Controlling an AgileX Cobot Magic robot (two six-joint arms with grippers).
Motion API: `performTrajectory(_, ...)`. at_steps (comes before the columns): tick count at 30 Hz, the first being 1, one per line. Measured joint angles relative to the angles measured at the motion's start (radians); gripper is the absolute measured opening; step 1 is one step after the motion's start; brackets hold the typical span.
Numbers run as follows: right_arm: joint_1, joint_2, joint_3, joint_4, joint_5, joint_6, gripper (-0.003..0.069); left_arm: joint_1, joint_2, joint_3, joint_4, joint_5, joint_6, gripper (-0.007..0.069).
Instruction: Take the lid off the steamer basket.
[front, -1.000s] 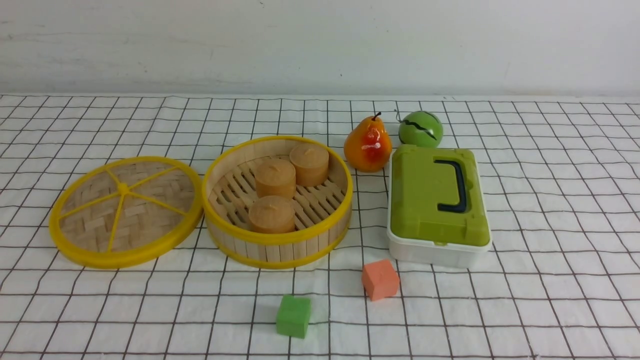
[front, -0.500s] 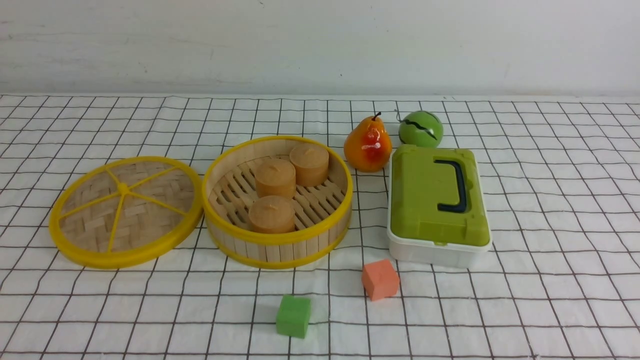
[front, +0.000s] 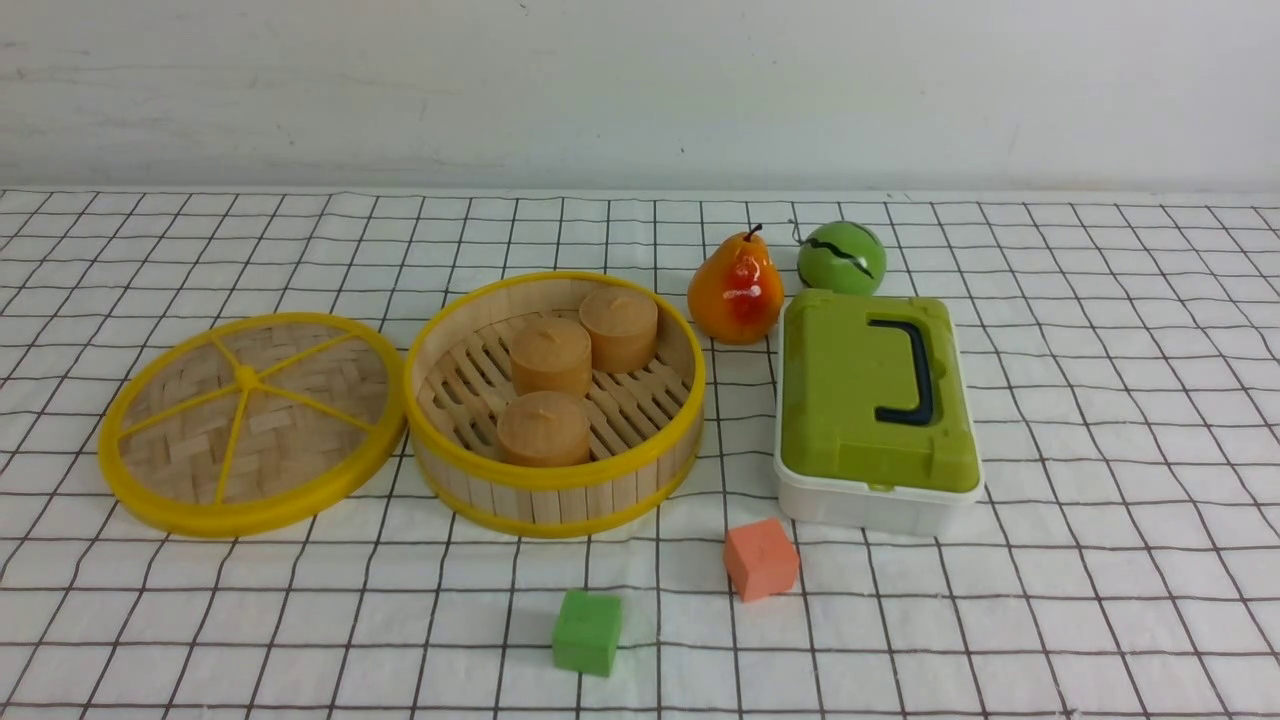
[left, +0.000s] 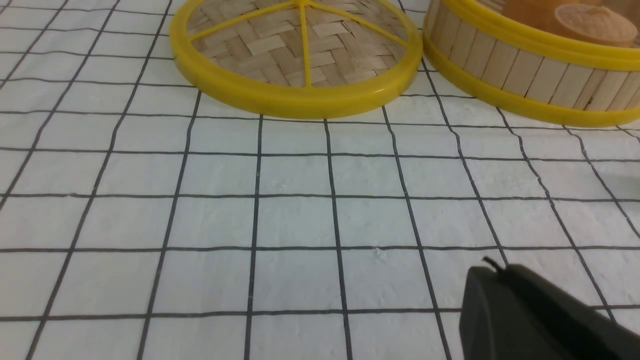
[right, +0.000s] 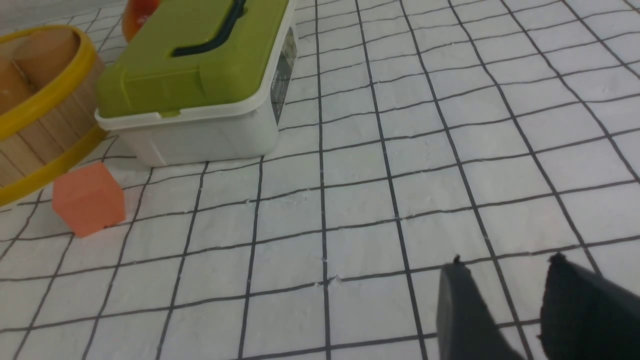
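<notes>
The lid, a woven bamboo disc with yellow rim and spokes, lies flat on the cloth, touching the left side of the steamer basket. The basket stands uncovered and holds three tan cylinders. Neither gripper shows in the front view. In the left wrist view the lid and basket wall lie ahead; my left gripper is shut and empty above bare cloth. In the right wrist view my right gripper is open and empty over the cloth, well clear of the basket.
A white box with a green lid and dark handle stands right of the basket. A pear and a green ball sit behind. An orange cube and a green cube lie in front.
</notes>
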Motion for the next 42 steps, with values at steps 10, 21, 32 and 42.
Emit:
performTrajectory(10,0.000,0.000,0.000,0.000,0.000,0.000,0.0240,0.000,0.000,0.000,0.000,0.000,0.000,0.0021)
performTrajectory(21,0.000,0.000,0.000,0.000,0.000,0.000,0.0240,0.000,0.000,0.000,0.000,0.000,0.000,0.0036)
performTrajectory(32,0.000,0.000,0.000,0.000,0.000,0.000,0.0240,0.000,0.000,0.000,0.000,0.000,0.000,0.0048)
performTrajectory(42,0.000,0.000,0.000,0.000,0.000,0.000,0.0240,0.000,0.000,0.000,0.000,0.000,0.000,0.0056)
